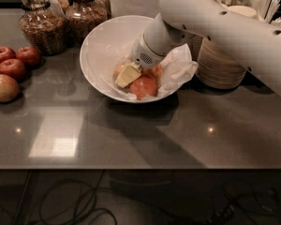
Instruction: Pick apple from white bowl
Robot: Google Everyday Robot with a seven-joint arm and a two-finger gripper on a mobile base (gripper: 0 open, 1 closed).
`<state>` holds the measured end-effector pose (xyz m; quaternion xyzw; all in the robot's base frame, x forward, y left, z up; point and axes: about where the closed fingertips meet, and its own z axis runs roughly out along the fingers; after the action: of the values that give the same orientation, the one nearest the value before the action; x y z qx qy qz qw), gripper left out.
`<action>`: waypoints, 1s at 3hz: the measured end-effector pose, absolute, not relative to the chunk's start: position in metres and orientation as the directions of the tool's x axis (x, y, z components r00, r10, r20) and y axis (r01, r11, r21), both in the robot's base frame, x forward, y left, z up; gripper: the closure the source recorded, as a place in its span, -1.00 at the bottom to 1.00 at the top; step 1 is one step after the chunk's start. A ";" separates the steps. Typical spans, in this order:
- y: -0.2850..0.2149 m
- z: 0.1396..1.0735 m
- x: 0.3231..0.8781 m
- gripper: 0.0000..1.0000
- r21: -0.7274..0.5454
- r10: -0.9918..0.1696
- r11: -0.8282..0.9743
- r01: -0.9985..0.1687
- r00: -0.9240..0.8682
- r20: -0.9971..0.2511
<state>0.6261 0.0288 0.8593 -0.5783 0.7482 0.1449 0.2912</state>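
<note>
The white bowl (96, 55) stands at the middle back of the grey counter, lined with crumpled white paper. Three apples lie in it. A golden-tan apple (117, 70) sits at the left and is mostly hidden by the gripper. A redder orange-red apple (144, 86) lies in front, and another (156, 71) shows behind it. My gripper (128, 74) reaches down into the bowl from the upper right. Its cream tip rests against the golden-tan apple, between it and the orange-red one.
Four dark red apples (11, 67) and a tan apple (3, 88) lie at the counter's left edge. Two glass jars (40, 25) stand behind them. A stack of beige disposable bowls (220, 64) stands right of the white bowl, under my arm.
</note>
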 end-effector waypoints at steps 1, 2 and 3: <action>0.024 0.864 0.620 1.00 -0.099 -0.755 0.283 -0.954 -0.158 -0.637; 0.028 0.908 0.608 1.00 -0.121 -0.700 0.219 -0.968 -0.069 -0.711; 0.028 0.957 0.598 1.00 -0.175 -0.649 0.165 -0.971 0.027 -0.761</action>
<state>0.5983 0.0283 0.9573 -0.6096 0.6640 0.2137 0.3765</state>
